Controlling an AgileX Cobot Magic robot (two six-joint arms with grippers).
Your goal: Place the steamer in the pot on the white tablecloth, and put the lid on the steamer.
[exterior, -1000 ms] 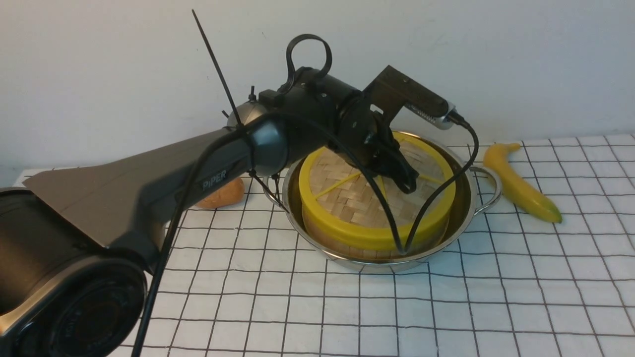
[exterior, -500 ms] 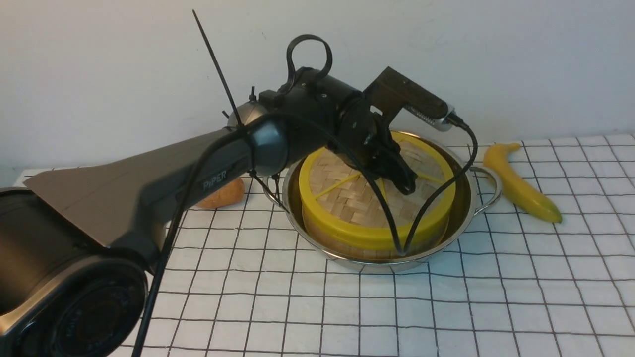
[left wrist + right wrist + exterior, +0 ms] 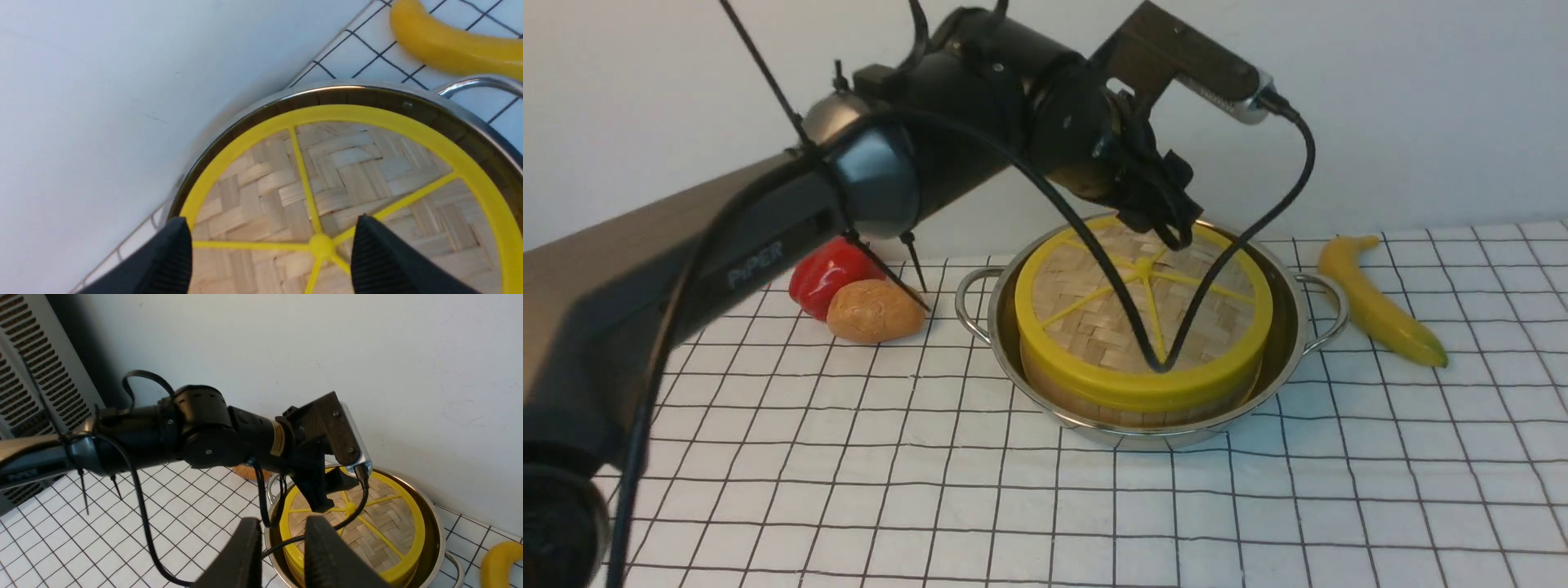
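Raised off the lid (image 3: pixel 1094 327), the left tool (image 3: pixel 269 253) is now being held wide and empty, where earlier it was being pressed close. The steamer (image 3: pixel 1127 404) is being enclosed by the pot (image 3: pixel 1001 327), lid seated; the task is seemingly being finished.

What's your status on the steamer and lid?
Left gripper open, above lid, holding nothing. Lid on steamer, steamer in pot. Cable hangs across lid in front view.
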